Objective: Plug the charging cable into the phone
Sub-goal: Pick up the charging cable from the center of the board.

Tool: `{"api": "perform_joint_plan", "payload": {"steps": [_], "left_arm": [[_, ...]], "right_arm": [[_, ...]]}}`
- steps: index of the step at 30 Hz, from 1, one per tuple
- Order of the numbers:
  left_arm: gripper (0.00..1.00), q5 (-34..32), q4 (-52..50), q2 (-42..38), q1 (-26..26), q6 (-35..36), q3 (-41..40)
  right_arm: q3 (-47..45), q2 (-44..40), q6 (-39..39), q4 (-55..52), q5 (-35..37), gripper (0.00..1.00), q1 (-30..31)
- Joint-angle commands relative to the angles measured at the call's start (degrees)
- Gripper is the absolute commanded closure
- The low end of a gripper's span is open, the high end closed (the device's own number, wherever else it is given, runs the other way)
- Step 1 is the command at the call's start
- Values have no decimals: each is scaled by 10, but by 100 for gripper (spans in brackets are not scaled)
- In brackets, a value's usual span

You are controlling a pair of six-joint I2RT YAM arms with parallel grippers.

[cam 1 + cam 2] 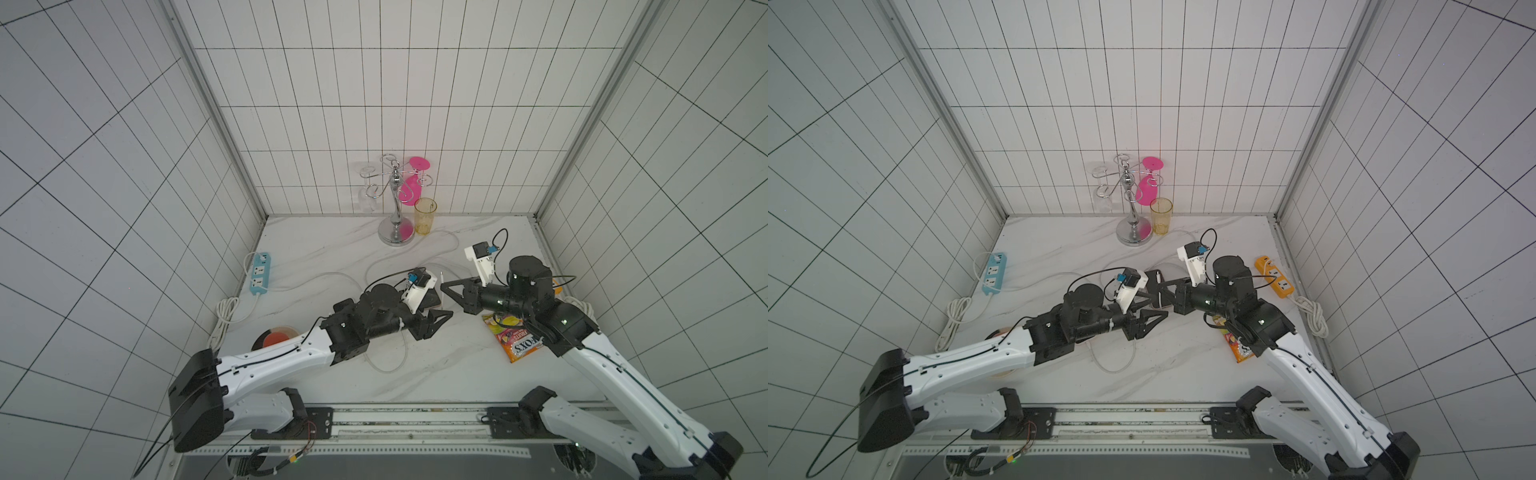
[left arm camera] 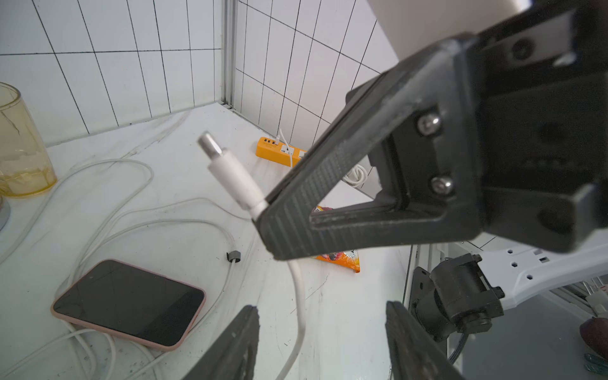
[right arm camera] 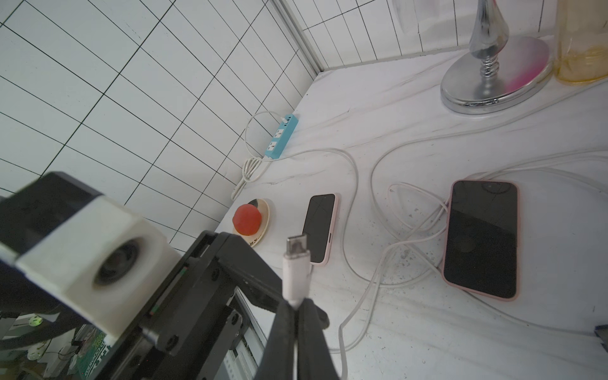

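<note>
My right gripper [image 3: 297, 304] is shut on the white charging cable just behind its plug [image 3: 296, 263], which sticks out past the fingertips with its metal tip free in the air. In the left wrist view the same plug [image 2: 230, 174] juts from the right gripper [image 2: 263, 217]. My left gripper [image 2: 320, 309] is open, and the hanging cable [image 2: 297, 296] shows in the gap between its fingers, touching neither. The phone [image 2: 130, 302], black screen up in a pink case, lies on cable loops on the table [image 3: 480, 238]. In a top view both grippers meet beside the phone [image 1: 434, 300].
A second pink-cased phone [image 3: 319, 227] lies by a red object on a round plate [image 3: 247, 219]. At the back stand a chrome glass rack [image 1: 395, 199] and a yellow cup [image 1: 424, 216]. Also on the table are a blue power strip [image 1: 259, 274], an orange power strip [image 1: 1274, 276] and a snack packet [image 1: 515, 338].
</note>
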Motion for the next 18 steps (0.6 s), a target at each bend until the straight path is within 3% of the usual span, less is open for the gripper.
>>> {"api": "perform_joint_plan", "payload": {"steps": [1, 8, 14, 17, 18], "left_arm": [[45, -25, 37, 6, -2, 17, 7], [60, -30, 81, 3, -3, -1, -13], [91, -14, 83, 7, -3, -4, -11], [96, -20, 83, 2, -3, -6, -17], [98, -24, 84, 0, -3, -5, -20]], "right_arm": [[-6, -9, 12, 19, -22, 100, -4], [-11, -9, 19, 28, -31, 100, -4], [-12, -9, 17, 31, -27, 100, -4], [-9, -11, 14, 28, -21, 100, -5], [-7, -12, 12, 24, -17, 92, -5]]}}
